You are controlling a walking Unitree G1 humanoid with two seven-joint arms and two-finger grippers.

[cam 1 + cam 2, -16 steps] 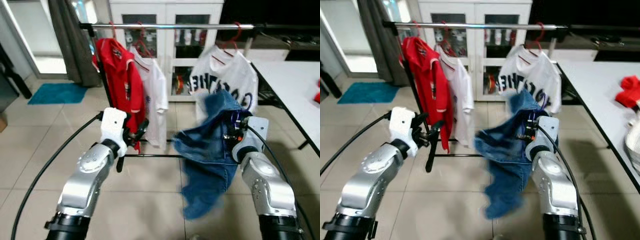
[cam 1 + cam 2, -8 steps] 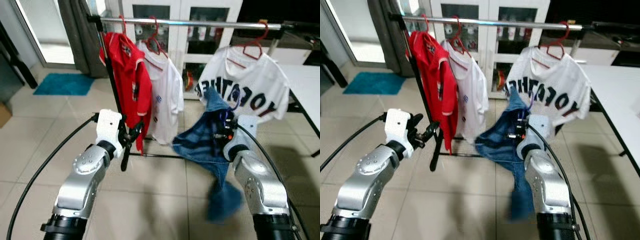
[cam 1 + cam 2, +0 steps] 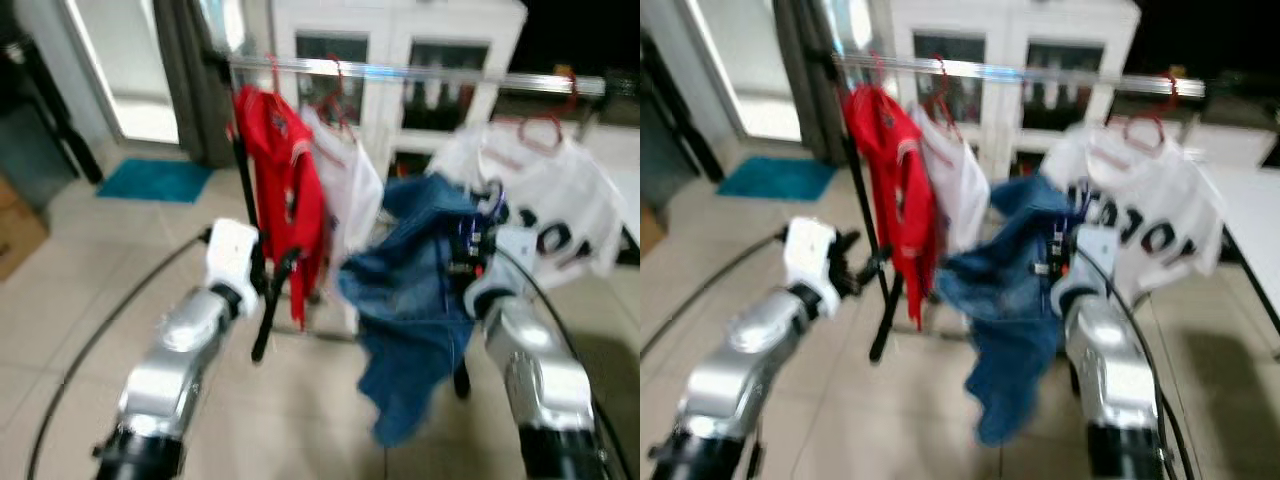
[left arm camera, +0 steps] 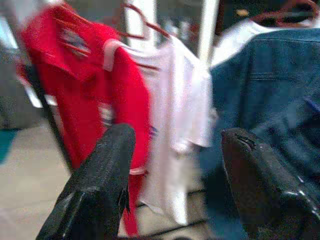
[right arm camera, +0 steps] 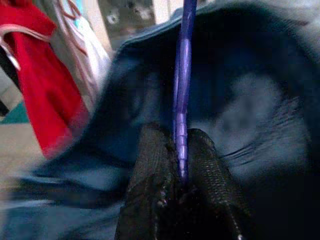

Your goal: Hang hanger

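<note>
The right gripper (image 5: 180,175) is closed on the purple hanger (image 5: 181,90), whose thin stem runs up from between the two black fingers (image 5: 150,165). A blue denim garment (image 3: 415,300) hangs on this hanger, draped in front of the right arm and falling in loose folds toward the tiled floor (image 3: 80,300). The hanger and denim are held up in front of the clothes rail (image 3: 420,72), below the bar and between the white shirt (image 3: 350,185) and the white printed jersey (image 3: 550,210). Both of those hang from red hangers on the rail, and a red shirt (image 3: 285,180) hangs at the rail's left end, just beside the white shirt. The left gripper (image 4: 175,165) is open, its fingers spread wide with nothing between them, raised in front of the red shirt and near the rail's dark upright post (image 3: 250,210). Behind the rail stands a white cabinet (image 3: 395,40) with glass doors. A teal mat (image 3: 150,180) lies on the floor to the left, near a grey curtain (image 3: 195,90). The head views are blurred.
</note>
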